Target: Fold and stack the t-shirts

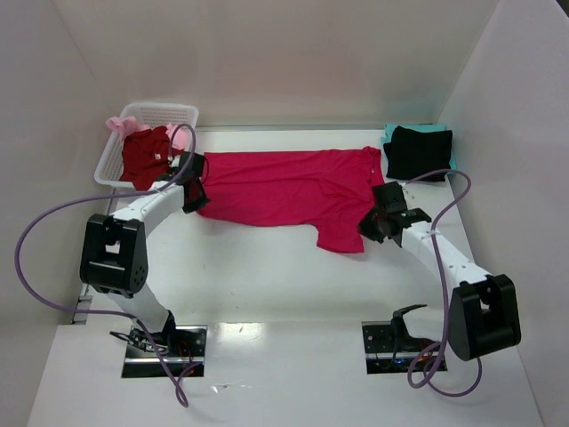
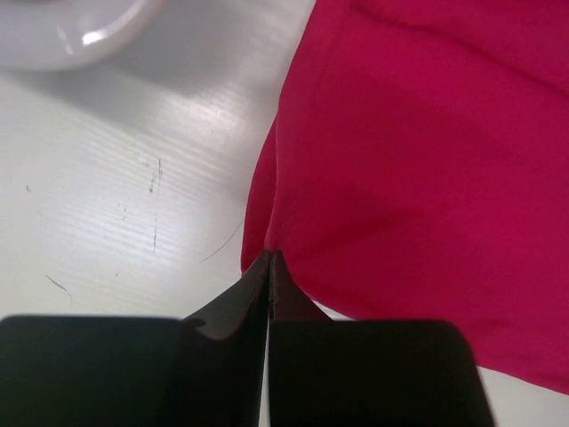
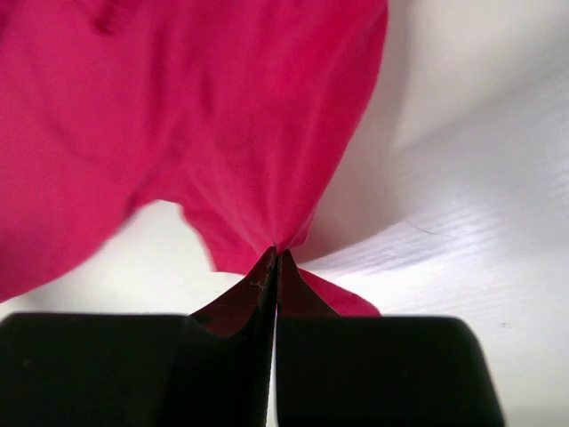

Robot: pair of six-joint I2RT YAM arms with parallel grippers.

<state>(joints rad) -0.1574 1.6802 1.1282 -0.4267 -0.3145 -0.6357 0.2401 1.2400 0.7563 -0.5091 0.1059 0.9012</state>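
Note:
A crimson-pink t-shirt [image 1: 284, 187] lies spread across the middle of the table. My left gripper [image 1: 195, 189] is shut on its left edge; the left wrist view shows the closed tips [image 2: 270, 256] pinching the cloth [image 2: 418, 160]. My right gripper [image 1: 375, 222] is shut on the shirt's right sleeve; the right wrist view shows the tips [image 3: 274, 253] pinching lifted cloth [image 3: 196, 116]. A black folded t-shirt [image 1: 419, 153] lies on a teal one [image 1: 391, 132] at the back right. A dark red t-shirt [image 1: 145, 156] and a pale pink one [image 1: 122, 124] sit in the basket.
The white lattice basket [image 1: 164, 113] stands at the back left against the wall, its rim also in the left wrist view [image 2: 80, 36]. White walls close in the table on the left, back and right. Purple cables loop from both arms.

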